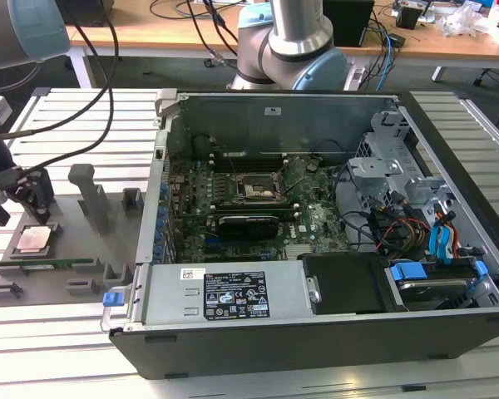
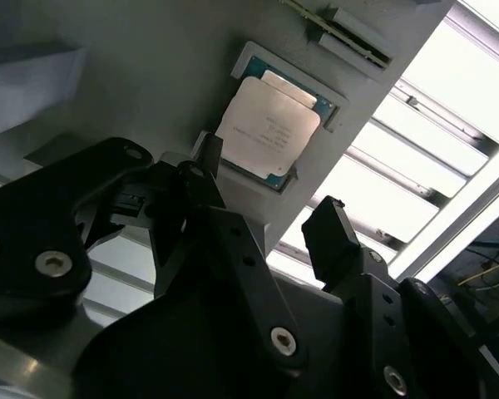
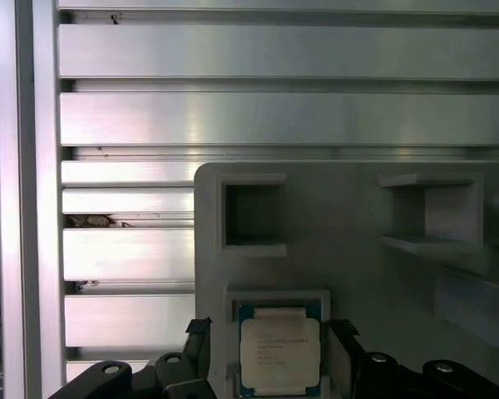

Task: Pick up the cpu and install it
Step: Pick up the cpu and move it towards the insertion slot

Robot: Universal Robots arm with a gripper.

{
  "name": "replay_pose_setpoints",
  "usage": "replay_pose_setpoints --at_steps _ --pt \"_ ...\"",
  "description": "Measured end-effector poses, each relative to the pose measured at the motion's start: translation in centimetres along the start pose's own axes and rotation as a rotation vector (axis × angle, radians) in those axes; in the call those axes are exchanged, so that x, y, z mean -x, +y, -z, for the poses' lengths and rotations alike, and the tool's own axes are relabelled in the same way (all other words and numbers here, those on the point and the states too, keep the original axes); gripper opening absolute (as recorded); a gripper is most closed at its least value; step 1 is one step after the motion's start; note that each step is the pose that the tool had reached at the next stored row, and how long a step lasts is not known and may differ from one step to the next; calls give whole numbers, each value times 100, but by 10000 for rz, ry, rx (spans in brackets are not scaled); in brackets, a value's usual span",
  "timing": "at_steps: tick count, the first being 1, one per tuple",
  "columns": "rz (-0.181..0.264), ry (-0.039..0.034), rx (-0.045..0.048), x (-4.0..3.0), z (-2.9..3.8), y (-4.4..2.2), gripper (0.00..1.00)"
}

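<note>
Wears black on the end effector [image 2: 266, 195], dotted with silver screws [image 2: 283, 339]; pairs a silver-grey arm [image 1: 295, 25] with pale blue caps [image 1: 37, 25]; trails black cables [image 1: 110, 91].

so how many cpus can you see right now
1. The cpu lies in its recess on the grey holder, at the exterior view's left, outside the computer case, with the open end effector hovering over it. Others could be hidden inside the case.
</note>
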State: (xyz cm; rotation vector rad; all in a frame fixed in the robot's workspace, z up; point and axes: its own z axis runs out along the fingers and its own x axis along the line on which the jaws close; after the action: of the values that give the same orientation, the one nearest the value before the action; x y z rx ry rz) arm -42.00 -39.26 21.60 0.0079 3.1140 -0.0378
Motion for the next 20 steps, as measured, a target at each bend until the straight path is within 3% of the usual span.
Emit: replay_pose_setpoints --at_steps 20 --pt "0 0 -3 -4 -144 3 66"
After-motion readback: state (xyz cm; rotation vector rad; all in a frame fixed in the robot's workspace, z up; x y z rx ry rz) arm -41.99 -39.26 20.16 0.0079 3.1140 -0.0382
